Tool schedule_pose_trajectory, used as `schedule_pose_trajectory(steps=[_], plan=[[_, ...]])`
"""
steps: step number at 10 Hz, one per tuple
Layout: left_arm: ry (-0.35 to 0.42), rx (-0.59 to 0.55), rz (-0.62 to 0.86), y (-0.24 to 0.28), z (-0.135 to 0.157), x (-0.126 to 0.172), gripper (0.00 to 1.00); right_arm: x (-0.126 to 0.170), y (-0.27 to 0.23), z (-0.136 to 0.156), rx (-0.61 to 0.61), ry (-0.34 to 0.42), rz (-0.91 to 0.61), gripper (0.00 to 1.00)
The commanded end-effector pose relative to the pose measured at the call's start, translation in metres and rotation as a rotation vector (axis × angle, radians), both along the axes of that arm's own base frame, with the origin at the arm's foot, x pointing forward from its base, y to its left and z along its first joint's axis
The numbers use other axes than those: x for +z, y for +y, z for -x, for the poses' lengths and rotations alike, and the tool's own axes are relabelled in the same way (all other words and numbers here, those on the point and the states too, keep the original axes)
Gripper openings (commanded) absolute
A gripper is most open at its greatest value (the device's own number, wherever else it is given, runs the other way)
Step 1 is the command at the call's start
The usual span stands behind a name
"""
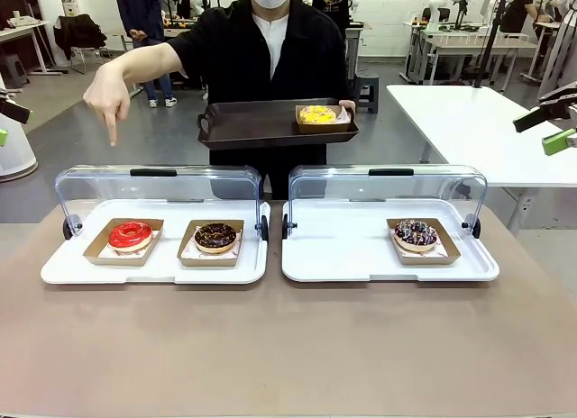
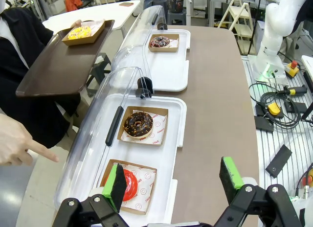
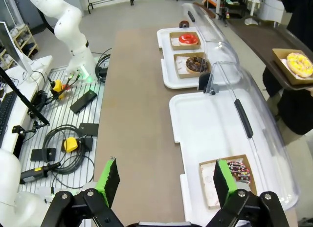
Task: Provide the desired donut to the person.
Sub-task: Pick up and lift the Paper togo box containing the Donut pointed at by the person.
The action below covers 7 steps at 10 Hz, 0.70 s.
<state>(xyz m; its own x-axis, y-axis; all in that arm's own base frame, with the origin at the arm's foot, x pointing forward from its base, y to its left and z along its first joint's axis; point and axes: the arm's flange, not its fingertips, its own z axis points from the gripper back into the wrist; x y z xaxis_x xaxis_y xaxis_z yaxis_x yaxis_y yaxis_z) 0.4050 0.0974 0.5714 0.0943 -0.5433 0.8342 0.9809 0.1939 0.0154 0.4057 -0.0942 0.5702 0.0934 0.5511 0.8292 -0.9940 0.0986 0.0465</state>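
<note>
- The person [image 1: 261, 58] stands at the far side of the table [image 1: 288, 346], in the top middle of the front view.
- One hand [image 1: 108, 94] is stretched out to the upper left of the frame, with one finger pointing straight down.
- The red donut [image 1: 131, 233] sits right below that finger in the front view. It lies in a brown paper box at the left end of the left white tray [image 1: 63, 269].
- Just beside it on the same tray, toward the middle of the frame, is a chocolate donut [image 1: 215, 237] in its own box.
- The right white tray [image 1: 343, 256] has one dark donut with sprinkles [image 1: 416, 232] in a box near its right end.
- Each white tray has a clear lid. The left lid [image 1: 158, 188] and the right lid [image 1: 388, 188] are both tipped up and back, so the donuts are uncovered.
- The person's other hand [image 1: 347, 104] holds a dark brown tray [image 1: 252, 125] at the top middle of the frame. A yellow donut [image 1: 317, 114] in a box sits at its right end.
- The left gripper [image 2: 172, 180] is at the bottom of the left wrist view. Its jaws are wide apart and hold nothing. It is up in the air, and the red donut peeks out by one green pad [image 2: 111, 182].
- The right gripper [image 3: 166, 182] is at the bottom of the right wrist view. Its jaws are wide apart too, with nothing in them. The sprinkle donut is near one green pad [image 3: 222, 180], down on the tray.
</note>
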Motion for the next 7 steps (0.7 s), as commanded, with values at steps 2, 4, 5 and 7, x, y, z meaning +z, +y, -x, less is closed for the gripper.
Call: schedule_pose_trajectory(steps=[2, 4, 5, 7], plan=[[-0.009, -0.005, 0.012, 0.0002, 0.0003, 0.0012, 1.0, -0.0008, -0.0012, 0.0008, 0.002, -0.002, -0.002, 1.0], [-0.009, -0.005, 0.012, 0.0002, 0.0003, 0.0012, 1.0, -0.0008, -0.0012, 0.0008, 0.002, -0.002, -0.002, 1.0], [-0.009, -0.005, 0.012, 0.0002, 0.0003, 0.0012, 1.0, -0.0008, -0.0012, 0.0008, 0.002, -0.002, -0.002, 1.0], [-0.009, -0.005, 0.012, 0.0002, 0.0003, 0.0012, 1.0, -0.0008, -0.0012, 0.0008, 0.002, -0.002, -0.002, 1.0]])
